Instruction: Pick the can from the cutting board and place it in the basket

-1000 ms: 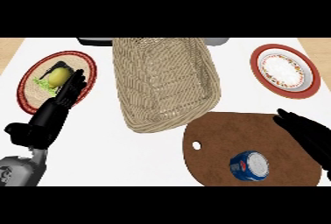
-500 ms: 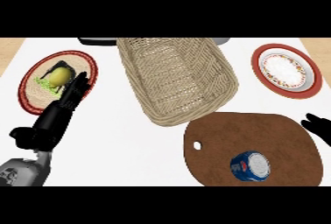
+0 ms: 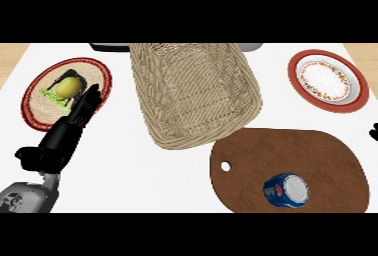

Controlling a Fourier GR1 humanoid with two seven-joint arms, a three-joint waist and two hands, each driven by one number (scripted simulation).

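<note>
Basically nothing done yet: can (image 3: 286,189) untouched on cutting board (image 3: 325,155), basket (image 3: 196,95) canless, left hand (image 3: 65,134) resting open, right hand (image 3: 373,131) barely visible, can't tell.

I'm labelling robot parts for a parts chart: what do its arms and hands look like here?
The left hand is matte black, with slender segmented fingers and a blocky thumb. It sits on a grey forearm with a rounded casing and small dark marks. Of the right hand only a black sliver shows at the view's right edge. No cables or sleeves are visible.
</note>
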